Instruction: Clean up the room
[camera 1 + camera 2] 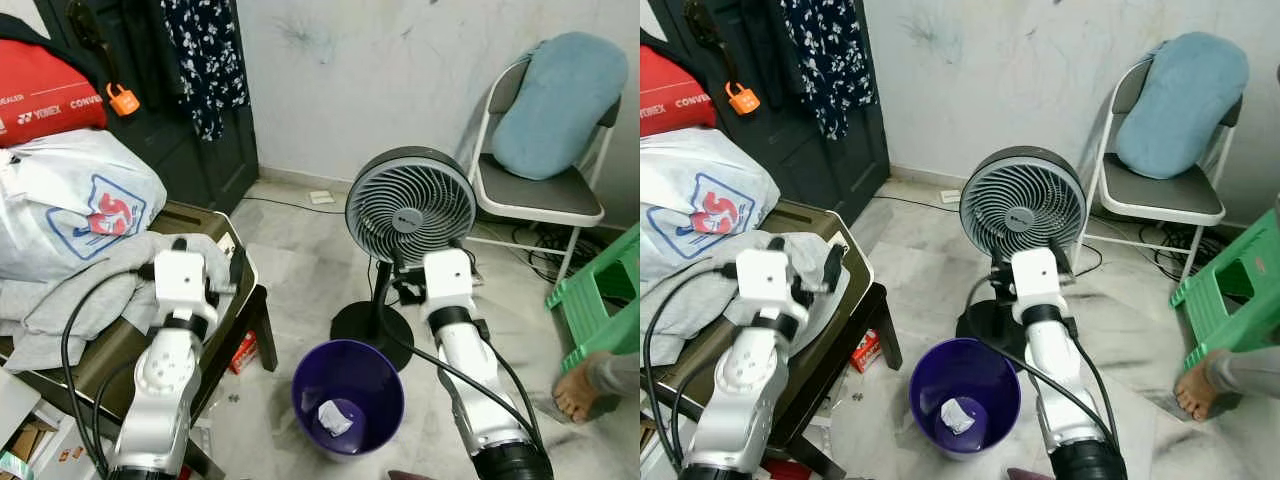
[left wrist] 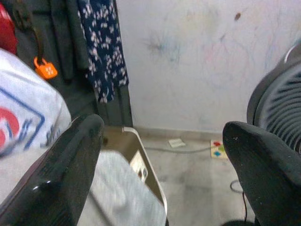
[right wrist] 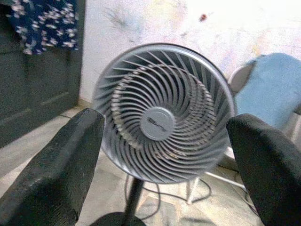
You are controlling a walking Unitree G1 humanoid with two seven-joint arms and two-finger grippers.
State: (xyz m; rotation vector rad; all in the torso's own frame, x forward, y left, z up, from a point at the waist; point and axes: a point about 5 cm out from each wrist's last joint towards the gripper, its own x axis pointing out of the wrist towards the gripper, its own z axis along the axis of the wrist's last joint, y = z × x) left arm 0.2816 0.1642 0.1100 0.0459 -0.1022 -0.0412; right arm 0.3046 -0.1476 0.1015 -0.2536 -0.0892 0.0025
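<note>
closest to the robot, a round purple plastic bin [image 1: 348, 395] stands on the pale marble floor [image 1: 300, 265] between the two arms, with one crumpled white scrap of paper [image 1: 334, 417] lying at its bottom. so some clearing looks done, and the robot seems to be between picks, choosing the next thing.

the left gripper [image 2: 162, 174] is raised over the edge of a low olive-topped table [image 1: 205, 222], its black fingers [image 2: 56, 179] spread wide with nothing between them. just beside it, on the table, lies a crumpled grey cloth garment [image 1: 85, 290], and behind that a bulging white plastic bag with a red and blue logo [image 1: 75, 205] and a red sports bag [image 1: 45, 95]. the right gripper [image 3: 164, 165] is held out toward a grey round-headed pedestal fan [image 1: 410, 205], fingers [image 3: 59, 165] likewise apart and empty.

under the table a small red carton [image 1: 243, 352] lies on the floor, and this looks the likeliest litter for the bin. to take it well, the robot would need to bend low, bring the left gripper in from the open side clear of the table leg, and close across the carton's narrow faces. the fan's cable trails near the bin and should be avoided.

further back stand a folding metal chair with a blue cushion [image 1: 545, 130], a green plastic stool [image 1: 605, 300] with a person's foot [image 1: 578, 388] beside it, and a dark door hung with a patterned dress [image 1: 205, 60].
</note>
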